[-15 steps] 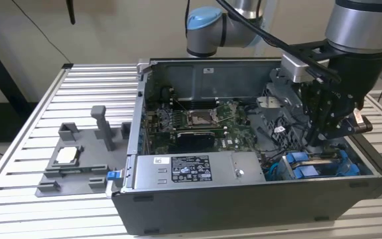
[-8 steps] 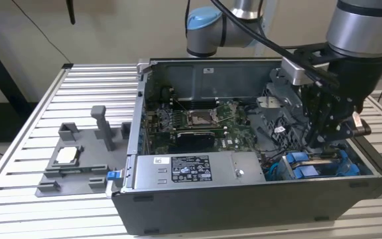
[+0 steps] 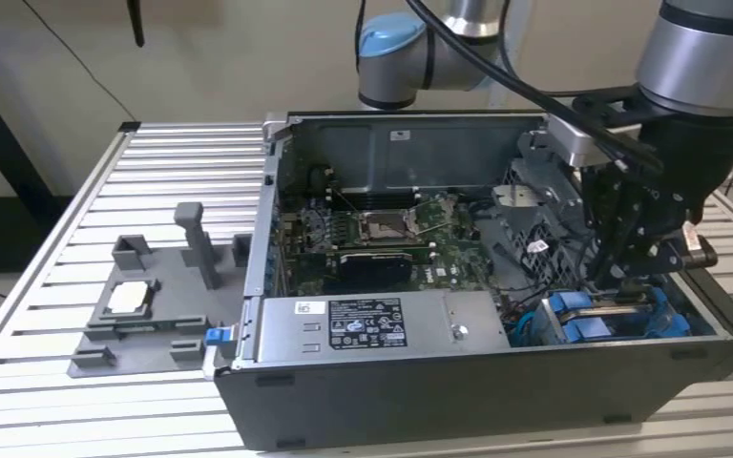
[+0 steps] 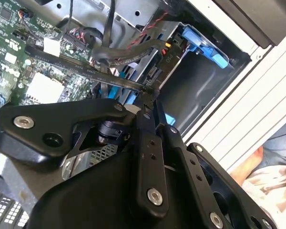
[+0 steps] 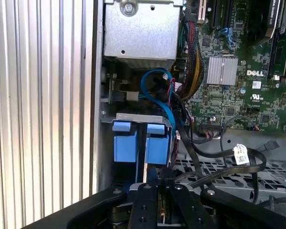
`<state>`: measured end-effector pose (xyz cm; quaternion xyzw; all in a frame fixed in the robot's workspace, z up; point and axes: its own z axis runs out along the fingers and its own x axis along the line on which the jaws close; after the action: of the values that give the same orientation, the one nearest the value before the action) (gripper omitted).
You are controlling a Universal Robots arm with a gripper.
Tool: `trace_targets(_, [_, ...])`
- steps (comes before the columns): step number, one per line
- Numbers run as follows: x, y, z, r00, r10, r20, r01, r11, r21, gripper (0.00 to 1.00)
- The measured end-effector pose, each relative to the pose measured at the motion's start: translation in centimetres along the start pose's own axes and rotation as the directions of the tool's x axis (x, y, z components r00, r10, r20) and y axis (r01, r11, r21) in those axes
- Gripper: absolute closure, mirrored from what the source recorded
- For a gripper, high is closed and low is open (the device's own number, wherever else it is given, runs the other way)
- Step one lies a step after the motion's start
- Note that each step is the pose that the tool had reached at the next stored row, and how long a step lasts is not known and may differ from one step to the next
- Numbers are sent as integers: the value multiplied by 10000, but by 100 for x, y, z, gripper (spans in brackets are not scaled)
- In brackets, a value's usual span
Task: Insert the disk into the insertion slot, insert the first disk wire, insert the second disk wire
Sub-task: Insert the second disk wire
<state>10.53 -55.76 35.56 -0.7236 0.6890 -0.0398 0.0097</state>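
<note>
The arm reaches in from above at the exterior view's right, its wrist pointing straight down so the end effector hangs near-vertical. In the second wrist view its black fingers lie side by side, apparently closed at the tips.

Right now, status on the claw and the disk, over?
Claw shut on flat black disk wire. Silver-grey disk in blue plastic carrier looks seated. Loose black cables crowd alongside.
</note>
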Motion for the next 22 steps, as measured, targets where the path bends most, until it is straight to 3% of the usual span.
trace_targets(5, [11, -6, 12, 9999, 109, 87, -109, 9999, -18, 84])
trace_targets(15, [10, -15, 33, 9979, 642, 125, -641, 9979, -41, 84])
trace_targets(18, [12, -50, 40, 9977, 661, 168, -660, 9978, -60, 84])
trace_targets(22, [15, -124, 51, 9976, 664, 175, -661, 9977, -162, 84])
